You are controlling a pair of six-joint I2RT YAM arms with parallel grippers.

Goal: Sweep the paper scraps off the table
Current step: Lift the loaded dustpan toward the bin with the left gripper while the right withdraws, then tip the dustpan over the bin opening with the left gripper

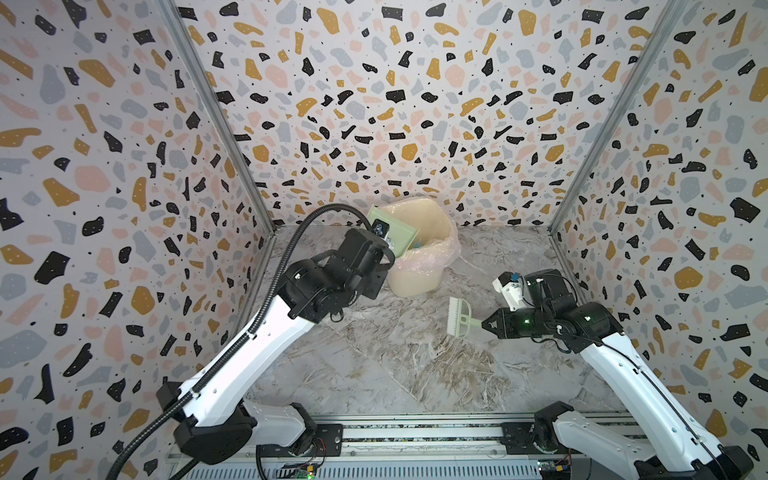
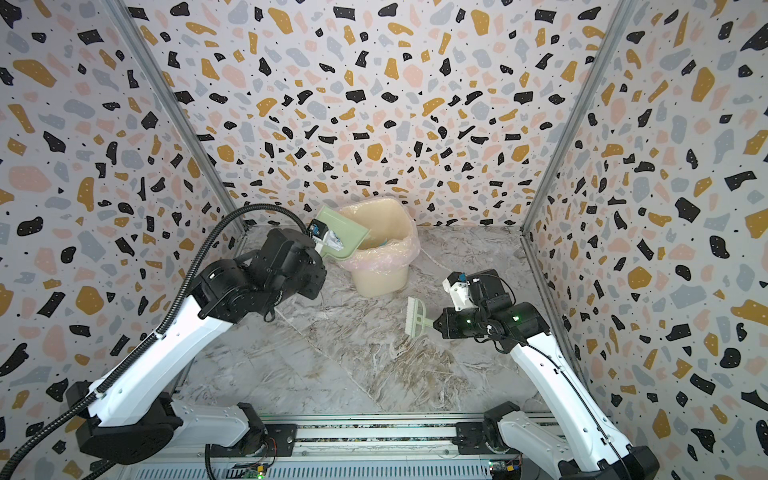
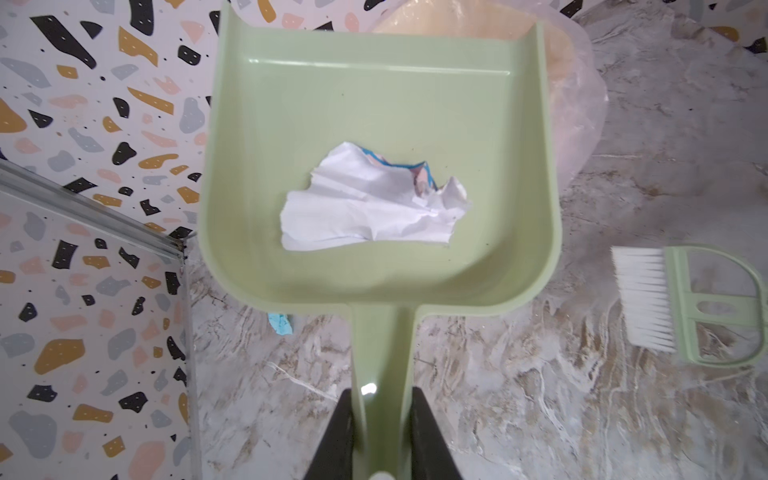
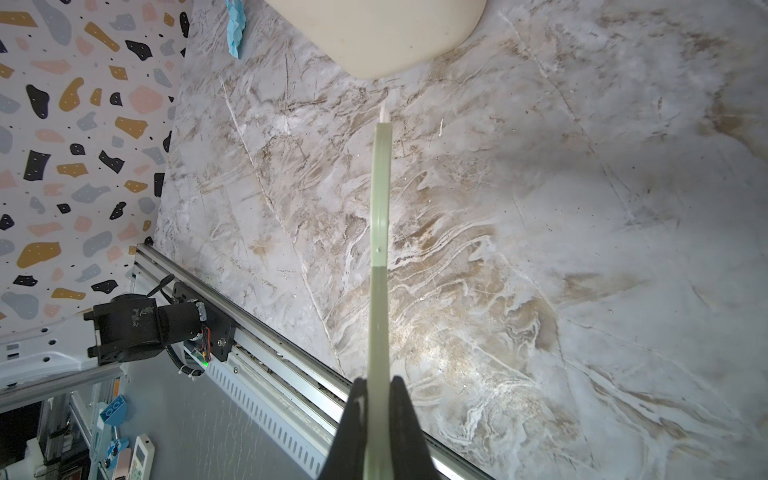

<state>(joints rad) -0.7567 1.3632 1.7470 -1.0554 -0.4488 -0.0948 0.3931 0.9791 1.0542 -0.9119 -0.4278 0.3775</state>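
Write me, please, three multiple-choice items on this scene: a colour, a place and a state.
1. What colour is the scrap lying on the table? A red B light blue C black
2. Where is the dustpan? A flat on the table B raised at the bin's rim C against a wall
3. How is the right claw? A open, empty B shut on the dustpan C shut on the brush
Answers: B, blue in the left wrist view; B, both top views show it over the bin; C, the brush handle is clamped in it.

Top views look down from the front; both close wrist cameras catch perhaps the same blue scrap (image 3: 280,324).
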